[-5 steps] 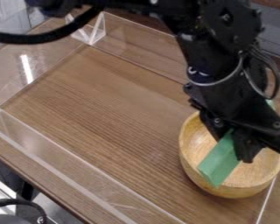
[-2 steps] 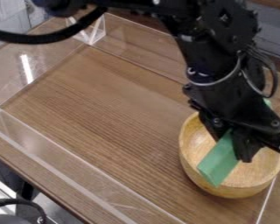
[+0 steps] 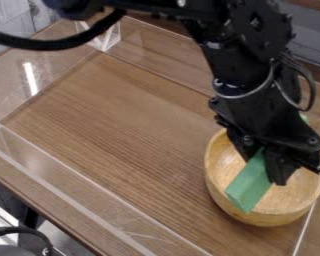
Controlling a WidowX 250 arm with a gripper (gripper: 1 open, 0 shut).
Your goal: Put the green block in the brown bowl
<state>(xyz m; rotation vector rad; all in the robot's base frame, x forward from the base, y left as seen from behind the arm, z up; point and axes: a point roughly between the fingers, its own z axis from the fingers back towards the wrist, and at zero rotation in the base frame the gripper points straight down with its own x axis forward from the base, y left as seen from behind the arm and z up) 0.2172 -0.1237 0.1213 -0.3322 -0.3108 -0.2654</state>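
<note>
The widest free room is the bare stretch of wooden tabletop (image 3: 109,125) to the left of the brown bowl (image 3: 270,212) in the view, where a hand could pass low over the boards. The bowl's interior offers little way in: the gripper (image 3: 266,168) and the green block (image 3: 250,187) fill much of it, leaving a bare strip inside the wall on the block's left. The black arm (image 3: 236,60) blocks the upper right, hanging over the bowl's far side (what lies behind it is hidden). A dark cable (image 3: 56,43) crosses the upper left, and clear panels (image 3: 83,185) run along the table's near edge.
</note>
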